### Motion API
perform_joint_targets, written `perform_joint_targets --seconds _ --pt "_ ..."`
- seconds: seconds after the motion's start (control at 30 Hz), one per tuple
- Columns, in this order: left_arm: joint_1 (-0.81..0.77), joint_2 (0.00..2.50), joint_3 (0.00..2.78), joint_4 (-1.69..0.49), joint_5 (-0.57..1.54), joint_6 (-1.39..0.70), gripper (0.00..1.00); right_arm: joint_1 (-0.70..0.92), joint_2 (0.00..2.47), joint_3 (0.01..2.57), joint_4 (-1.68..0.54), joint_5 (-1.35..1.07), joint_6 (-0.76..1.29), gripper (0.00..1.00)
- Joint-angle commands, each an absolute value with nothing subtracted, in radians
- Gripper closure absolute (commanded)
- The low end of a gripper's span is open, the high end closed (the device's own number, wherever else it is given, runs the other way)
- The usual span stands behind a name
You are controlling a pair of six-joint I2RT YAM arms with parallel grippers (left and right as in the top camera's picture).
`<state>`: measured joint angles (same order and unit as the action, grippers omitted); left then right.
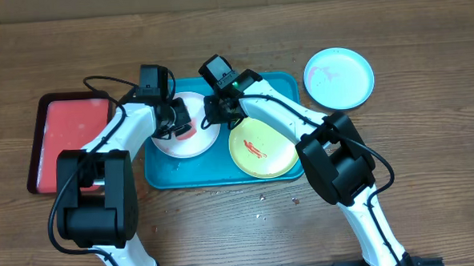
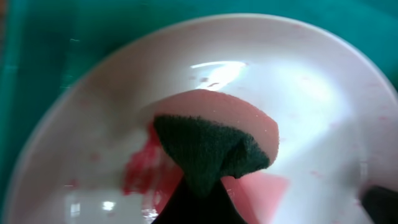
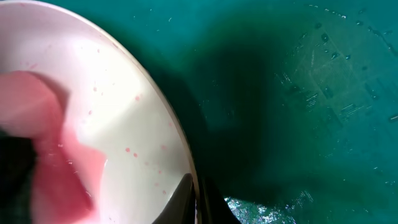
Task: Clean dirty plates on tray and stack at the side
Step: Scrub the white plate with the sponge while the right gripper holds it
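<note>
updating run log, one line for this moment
phase: wiping | left gripper: shut on sponge, on white plate | right gripper: shut on white plate rim | yellow-green plate: smeared, on tray | light blue plate: off tray

The left arm point(image 1: 128, 126) and right arm point(image 1: 276, 115) hem in the white plate point(image 1: 201, 142), while the tray's point(image 1: 175, 177) front strip lies open.
</note>
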<state>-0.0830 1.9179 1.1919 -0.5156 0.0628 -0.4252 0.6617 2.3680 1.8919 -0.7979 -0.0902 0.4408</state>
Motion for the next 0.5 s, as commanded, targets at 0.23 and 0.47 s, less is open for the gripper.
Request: perform_joint_targets --seconds 0.23,0.47 --pt "-0.036 1.934 1.343 -0.705 -0.155 -0.342 0.95 0.661 2.396 1.869 -0.818 -0.061 0.442 0.96" --pt "-0.062 1.943 1.376 -0.658 0.215 -0.351 0.96 0.661 2.396 1.869 -0.809 -0.062 0.442 0.96"
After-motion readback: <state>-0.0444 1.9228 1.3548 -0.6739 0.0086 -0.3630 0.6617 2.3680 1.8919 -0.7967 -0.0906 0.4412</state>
